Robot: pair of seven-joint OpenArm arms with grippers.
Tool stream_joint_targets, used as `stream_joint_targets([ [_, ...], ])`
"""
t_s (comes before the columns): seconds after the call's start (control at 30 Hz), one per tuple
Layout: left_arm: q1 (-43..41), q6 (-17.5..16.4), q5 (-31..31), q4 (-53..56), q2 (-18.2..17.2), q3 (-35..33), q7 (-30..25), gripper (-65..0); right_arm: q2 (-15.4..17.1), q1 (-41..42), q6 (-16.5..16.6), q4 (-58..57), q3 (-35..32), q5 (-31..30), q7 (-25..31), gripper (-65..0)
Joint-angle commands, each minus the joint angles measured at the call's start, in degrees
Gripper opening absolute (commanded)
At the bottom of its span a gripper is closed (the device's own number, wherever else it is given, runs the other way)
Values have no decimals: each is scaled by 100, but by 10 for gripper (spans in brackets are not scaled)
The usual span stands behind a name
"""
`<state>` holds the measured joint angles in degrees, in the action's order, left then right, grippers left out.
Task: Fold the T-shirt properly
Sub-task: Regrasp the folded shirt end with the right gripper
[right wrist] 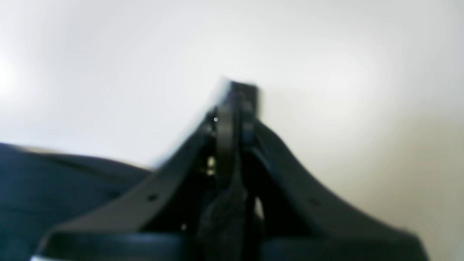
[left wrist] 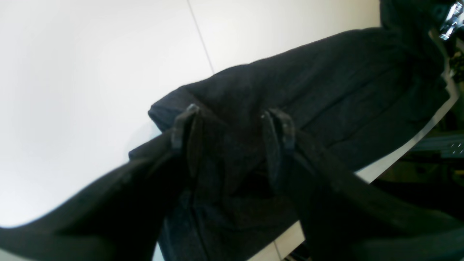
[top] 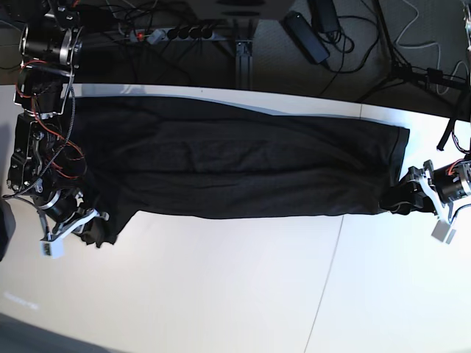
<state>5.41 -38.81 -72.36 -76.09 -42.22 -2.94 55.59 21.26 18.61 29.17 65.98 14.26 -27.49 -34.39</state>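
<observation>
The black T-shirt (top: 221, 158) lies as a long band across the white table (top: 221, 294), graphic hidden. My right gripper (top: 94, 229) is at the shirt's near left corner. In the right wrist view its jaws (right wrist: 235, 105) are pressed together with a strip of black cloth (right wrist: 221, 217) pinched between them. My left gripper (top: 394, 200) is at the shirt's near right corner. In the left wrist view its fingers (left wrist: 185, 127) stand apart with nothing between them, clear of the fabric.
A power strip (top: 176, 32), an adapter (top: 305, 33) and cables lie on the dark floor behind the table's far edge. A seam (top: 327, 272) crosses the tabletop. The table's right edge (left wrist: 417, 145) is close to the left gripper.
</observation>
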Motion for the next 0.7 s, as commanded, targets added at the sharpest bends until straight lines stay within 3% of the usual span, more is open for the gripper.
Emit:
stream_joint_targets([
  [0.0, 109, -119, -111, -79, -127, 72, -90, -347, 94, -35, 282, 396, 24, -273, -42, -650],
  [0.1, 109, -119, -181, -79, -127, 72, 85, -347, 98, -638, 282, 1534, 28, -601, -278, -650],
  [0.33, 107, -119, -391, -79, -129, 72, 323, -347, 94, -2439, 278, 3877, 345, -713, -382, -650],
  [0.67, 92, -119, -708, -240, -129, 72, 643, -347, 92, -4116, 278, 5193, 1504, -1069, -385, -650],
])
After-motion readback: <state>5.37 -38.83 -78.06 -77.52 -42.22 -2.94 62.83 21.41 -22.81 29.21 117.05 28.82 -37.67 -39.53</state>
